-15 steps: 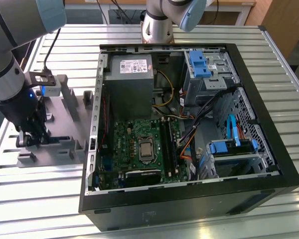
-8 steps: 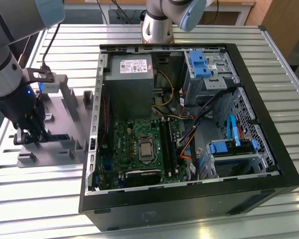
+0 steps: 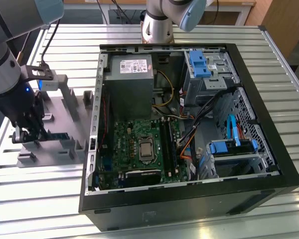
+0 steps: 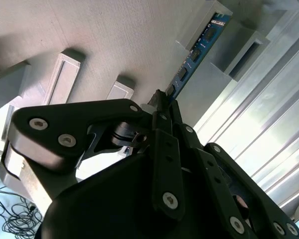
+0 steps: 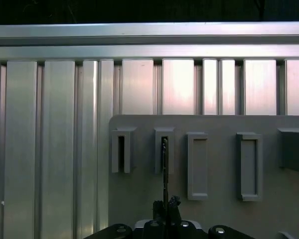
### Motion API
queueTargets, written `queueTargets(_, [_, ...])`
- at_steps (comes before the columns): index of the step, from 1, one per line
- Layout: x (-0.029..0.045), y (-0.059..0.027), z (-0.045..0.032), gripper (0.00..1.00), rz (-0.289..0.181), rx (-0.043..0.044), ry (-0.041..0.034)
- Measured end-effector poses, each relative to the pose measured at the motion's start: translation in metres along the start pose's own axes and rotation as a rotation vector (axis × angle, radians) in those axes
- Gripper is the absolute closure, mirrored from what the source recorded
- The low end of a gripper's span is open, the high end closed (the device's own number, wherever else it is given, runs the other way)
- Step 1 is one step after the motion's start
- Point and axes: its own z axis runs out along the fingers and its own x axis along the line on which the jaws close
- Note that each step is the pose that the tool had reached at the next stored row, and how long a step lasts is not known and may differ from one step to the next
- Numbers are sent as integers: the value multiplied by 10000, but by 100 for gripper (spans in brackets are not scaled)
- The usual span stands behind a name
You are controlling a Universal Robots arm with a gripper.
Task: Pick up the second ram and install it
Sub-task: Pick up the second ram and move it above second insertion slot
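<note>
The second ram [image 4: 199, 47] is a thin blue-green stick with black chips, standing on edge in the grey fixture tray [image 4: 89, 40]. My gripper [image 4: 162, 99] is shut on its near end. In the first wrist view the second ram [image 5: 165, 169] shows edge-on, running from my gripper [image 5: 165, 204] to a slotted post of the fixture tray [image 5: 219, 164]. In the exterior view my gripper [image 3: 26, 134] is low over the fixture tray [image 3: 65, 99] at the exterior view's left, and the second ram [image 3: 55, 135] reaches out from it. The black memory slots [image 3: 167, 144] lie on the motherboard [image 3: 134, 149].
The open computer case [image 3: 269, 169] lies on its side on the slatted aluminium table [image 3: 40, 199], to the exterior view's right of the tray. A second arm's base [image 3: 159, 20] stands behind the case. Upright posts [image 3: 70, 94] rise from the tray near my gripper.
</note>
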Motion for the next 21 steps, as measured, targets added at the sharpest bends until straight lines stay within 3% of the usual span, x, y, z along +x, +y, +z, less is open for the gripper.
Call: queueTargets(21, [0, 0, -58, 86, 0, 1, 0])
